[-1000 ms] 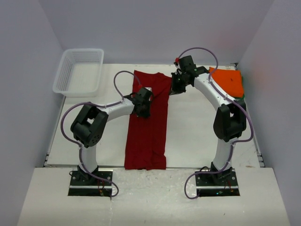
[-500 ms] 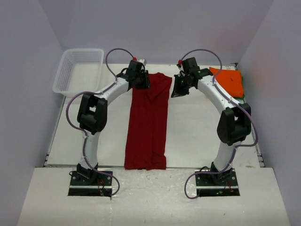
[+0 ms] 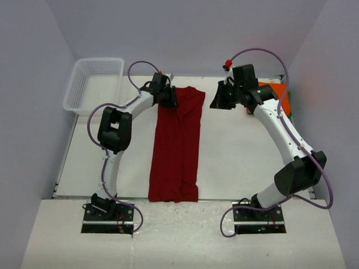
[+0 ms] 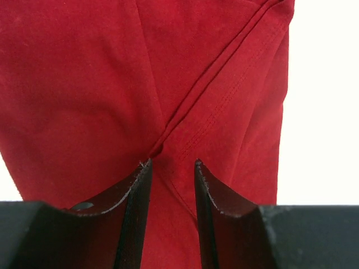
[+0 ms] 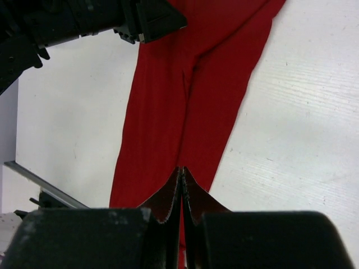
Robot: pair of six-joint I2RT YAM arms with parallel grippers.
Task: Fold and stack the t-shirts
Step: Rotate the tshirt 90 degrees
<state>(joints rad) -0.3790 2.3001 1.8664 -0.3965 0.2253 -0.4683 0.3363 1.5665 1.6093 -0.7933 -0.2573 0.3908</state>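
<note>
The left claw (image 4: 171,163) stands partly open and grips nothing, with the dark red t-shirt (image 4: 84,84), folded into a long strip, right beneath its tips. The right claw (image 5: 181,168) is pressed shut and empty, with that shirt ahead of it.

1 red tee (image 3: 176,145), 1 orange tee (image 3: 282,94), 1 basket (image 3: 92,84), 2 arms (image 3: 115,131) (image 3: 283,134)

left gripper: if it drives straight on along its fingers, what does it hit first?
The dark red t-shirt. The left gripper aims its open fingers at the spot where two folded hems cross. Cloth fills the line ahead. Contact looks almost immediate, though depth is hard to judge from the wrist view.
</note>
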